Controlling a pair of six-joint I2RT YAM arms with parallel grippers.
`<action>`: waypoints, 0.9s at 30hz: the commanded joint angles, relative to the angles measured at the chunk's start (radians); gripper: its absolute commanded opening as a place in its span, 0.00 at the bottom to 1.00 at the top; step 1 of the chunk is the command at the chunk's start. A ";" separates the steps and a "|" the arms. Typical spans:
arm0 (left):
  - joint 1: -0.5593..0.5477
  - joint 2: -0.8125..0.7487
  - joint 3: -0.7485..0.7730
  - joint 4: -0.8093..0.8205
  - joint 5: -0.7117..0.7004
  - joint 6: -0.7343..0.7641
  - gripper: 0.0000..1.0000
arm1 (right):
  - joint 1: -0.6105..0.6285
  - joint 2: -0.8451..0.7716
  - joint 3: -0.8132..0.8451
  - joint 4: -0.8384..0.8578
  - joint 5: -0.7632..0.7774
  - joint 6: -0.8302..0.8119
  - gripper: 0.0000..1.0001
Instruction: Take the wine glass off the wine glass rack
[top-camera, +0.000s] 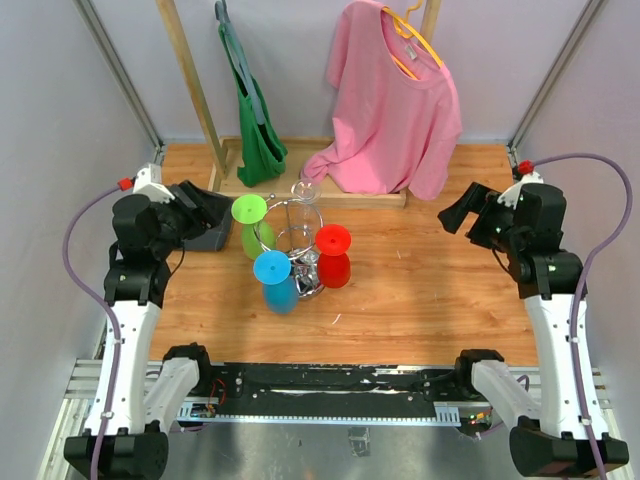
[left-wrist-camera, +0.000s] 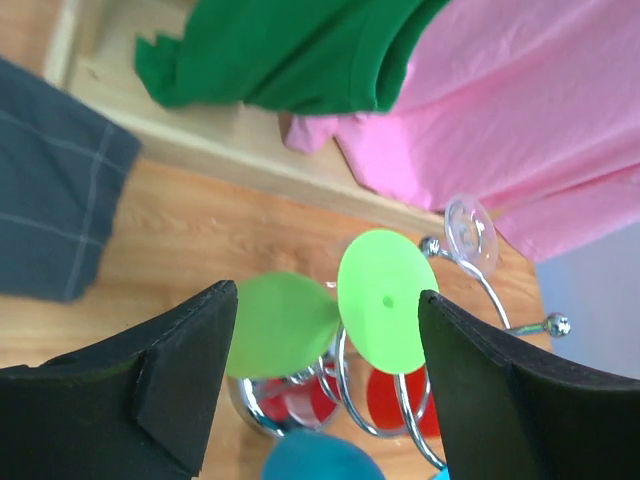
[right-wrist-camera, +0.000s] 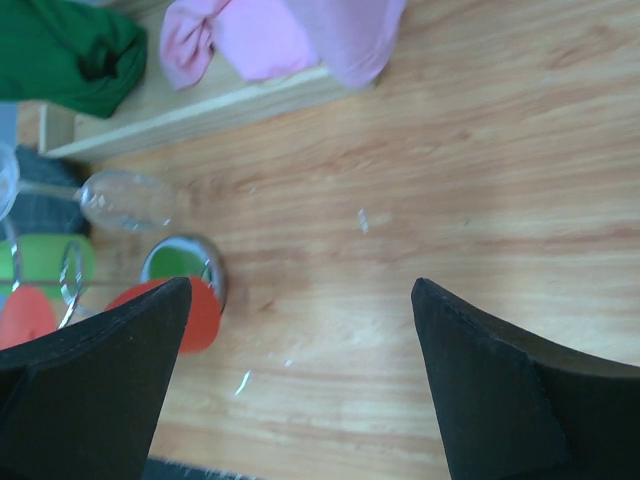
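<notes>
The left claw and right claw are spread wide, and bumping the green glass could tip the rack.

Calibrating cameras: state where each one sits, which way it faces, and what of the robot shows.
Top external: above and behind the arms, looking down on the table; left arm and right arm show.
Left wrist: on the left arm, facing the wine glass rack; the open left gripper shows.
Right wrist: on the right arm, facing down at the table; the open right gripper shows.
All three share the rack and pink shirt.
</notes>
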 joint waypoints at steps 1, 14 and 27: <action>0.015 0.029 -0.026 -0.057 0.143 -0.166 0.77 | 0.002 -0.040 0.003 -0.147 -0.188 0.098 0.93; 0.234 0.093 -0.068 0.018 0.548 -0.258 0.71 | 0.002 -0.173 -0.045 -0.217 -0.206 0.126 0.95; 0.230 0.123 -0.132 0.151 0.656 -0.353 0.68 | 0.002 -0.176 -0.078 -0.183 -0.216 0.112 0.97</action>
